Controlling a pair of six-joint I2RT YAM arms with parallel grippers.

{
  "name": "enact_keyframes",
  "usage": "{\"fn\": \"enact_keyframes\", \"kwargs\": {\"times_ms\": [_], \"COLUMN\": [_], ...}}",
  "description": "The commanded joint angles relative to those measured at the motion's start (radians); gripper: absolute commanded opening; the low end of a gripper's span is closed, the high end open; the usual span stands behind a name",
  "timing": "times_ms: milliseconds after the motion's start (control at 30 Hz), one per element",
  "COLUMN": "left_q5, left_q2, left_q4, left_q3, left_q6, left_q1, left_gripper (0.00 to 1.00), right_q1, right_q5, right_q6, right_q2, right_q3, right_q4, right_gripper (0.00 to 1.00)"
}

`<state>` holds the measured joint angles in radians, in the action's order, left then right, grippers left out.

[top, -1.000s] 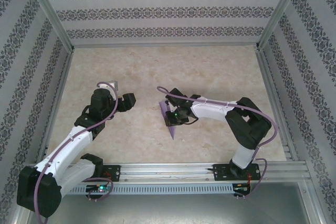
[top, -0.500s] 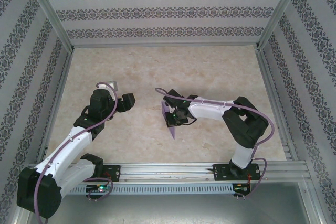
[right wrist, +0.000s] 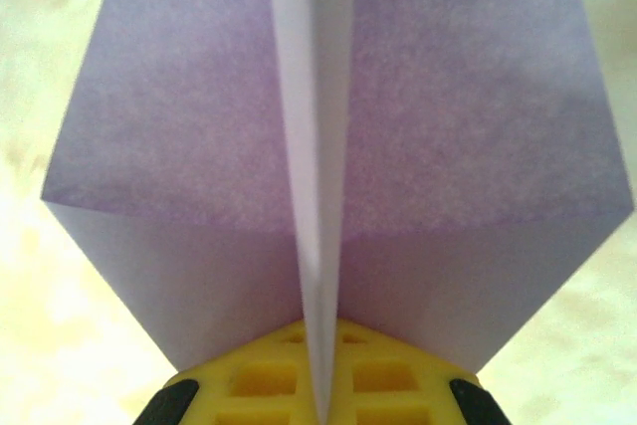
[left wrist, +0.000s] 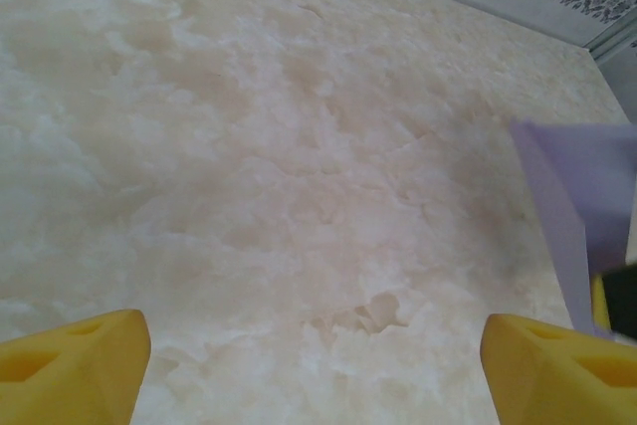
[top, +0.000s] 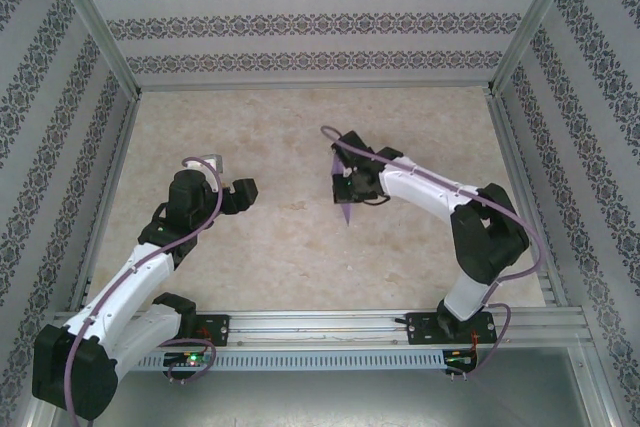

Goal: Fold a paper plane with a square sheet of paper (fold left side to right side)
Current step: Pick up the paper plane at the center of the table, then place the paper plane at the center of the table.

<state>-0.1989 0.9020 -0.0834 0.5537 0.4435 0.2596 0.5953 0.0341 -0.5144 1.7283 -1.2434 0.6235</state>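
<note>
The right tool is clamping the paper plane, its far end being cut off above; the left tool is gaping apart.

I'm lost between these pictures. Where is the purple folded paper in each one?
Top external: the paper plane is mid-table, at the tip of the right end effector.
Left wrist: at the right edge.
Right wrist: spread across the picture, its crease pinched at the bottom.
Shared landmark: the marbled beige table.
</note>
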Motion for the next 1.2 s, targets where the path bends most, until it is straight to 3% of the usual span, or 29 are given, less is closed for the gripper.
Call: {"fn": "enact_keyframes", "kwargs": {"times_ms": [0, 300, 633, 1167], "left_q5": [-0.079, -0.300, -0.288, -0.291], "left_q2": [-0.022, -0.041, -0.041, -0.031], "left_q4": [0.000, 0.087, 0.070, 0.055], "left_q3": [0.009, 0.002, -0.008, -0.001], "left_q6": [-0.071, -0.133, -0.143, -0.156], "left_q1": [-0.019, -0.020, -0.025, -0.025], "left_gripper": [0.89, 1.00, 1.00, 1.00], "right_q1": [-0.059, -0.153, -0.170, -0.175], "right_q5": [-0.057, -0.045, -0.020, -0.016], "right_q6": [0.066, 0.106, 0.101, 0.096], "right_q2": [0.073, 0.262, 0.383, 0.436], "right_q3": [-0.083, -0.285, -0.386, -0.380], "right_q4": [0.081, 0.160, 0.201, 0.182], "right_gripper": [0.02, 0.02, 0.04, 0.19]}}
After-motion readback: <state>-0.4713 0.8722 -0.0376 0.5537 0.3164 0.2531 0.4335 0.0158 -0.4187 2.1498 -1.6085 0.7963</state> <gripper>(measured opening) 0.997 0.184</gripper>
